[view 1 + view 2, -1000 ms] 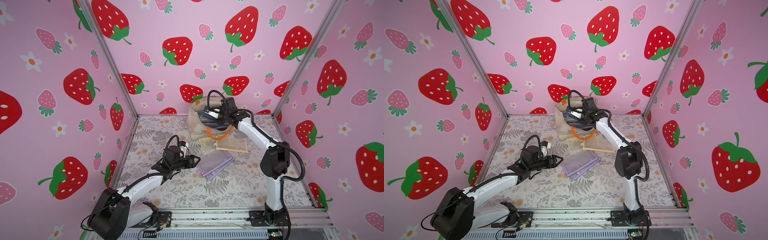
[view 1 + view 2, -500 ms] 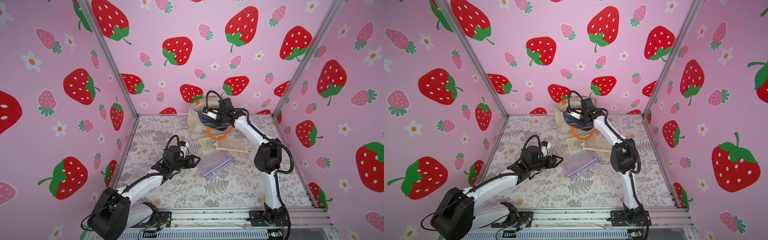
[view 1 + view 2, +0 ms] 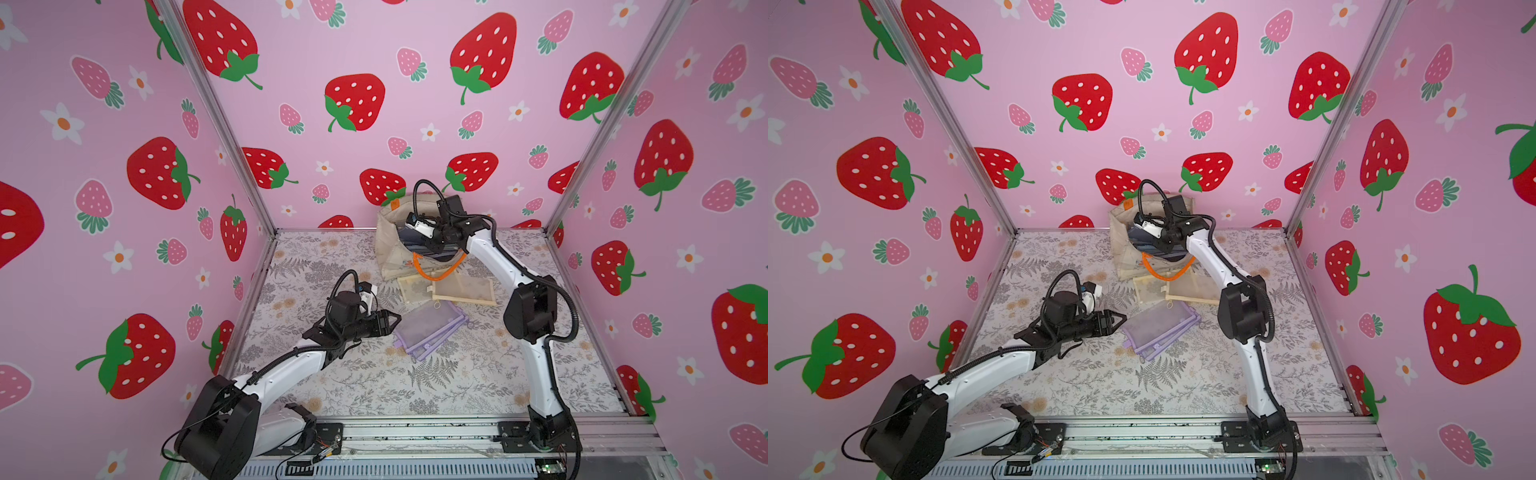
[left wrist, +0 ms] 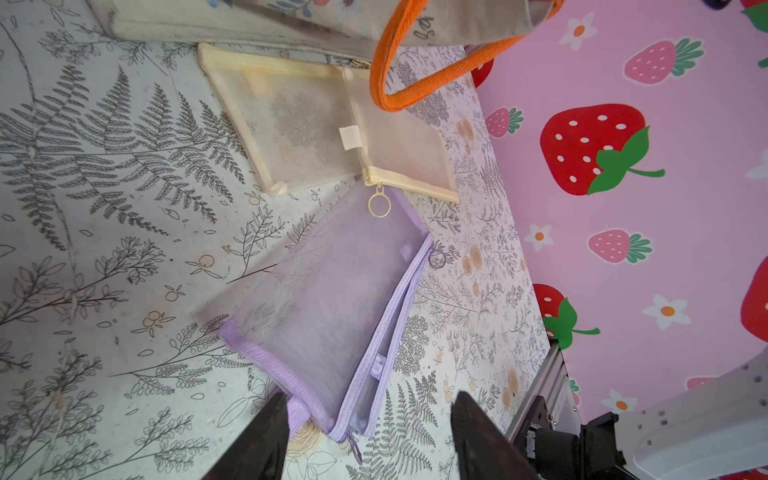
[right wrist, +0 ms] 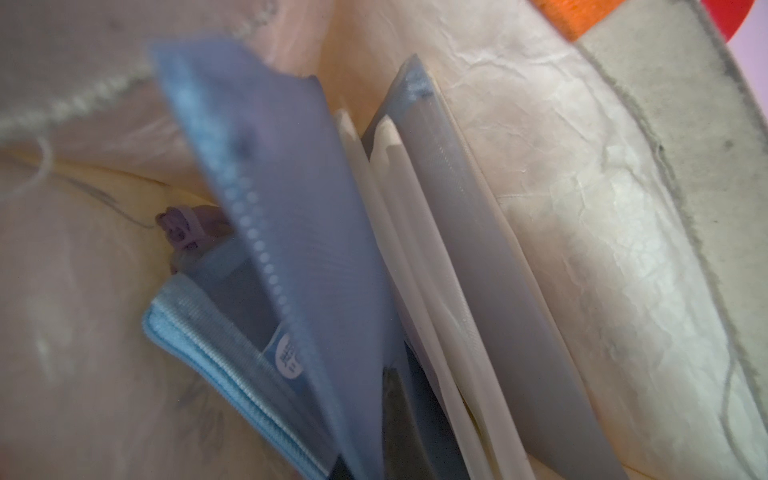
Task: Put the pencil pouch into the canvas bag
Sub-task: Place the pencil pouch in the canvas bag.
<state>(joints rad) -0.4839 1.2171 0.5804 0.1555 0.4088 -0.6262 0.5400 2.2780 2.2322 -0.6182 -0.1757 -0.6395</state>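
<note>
**A:** We start on our left. The left gripper [image 3: 392,321] hovers low over the floral table [image 3: 332,374], jaws partly spread and holding nothing.

**B:** Agreed. The near corner of the purple mesh pouch [image 4: 332,299] lies between its fingers in the left wrist view. Neither finger touches it. We'd judge it is lined up there for a later pick.

**A:** Next come two cream mesh pouches [image 3: 457,289]. They overlap, flat on the table just in front of the canvas bag [image 3: 388,245], and its orange handle [image 4: 386,62] droops over them.

**B:** The bag stands at the back with its mouth gaping toward the arms. We think that is what lets the right arm reach in.

**A:** The right gripper [image 3: 415,241] is inside that mouth, pinched closed on the blue pencil pouch [image 5: 282,216]. So the pouch is already within the bag, edge-on beside white and grey pouches that lean against the lining.

**B:** We'd say it is held by its edge so it slides in alongside them. Only letting go is left.

**A:** Is there any writing?

**B:** There are cursive letters on the bag by the handle, cut off. A round label on the blue pouch is too blurred to read, and the purple pouch's tag is too small. We can read none of them.
</note>
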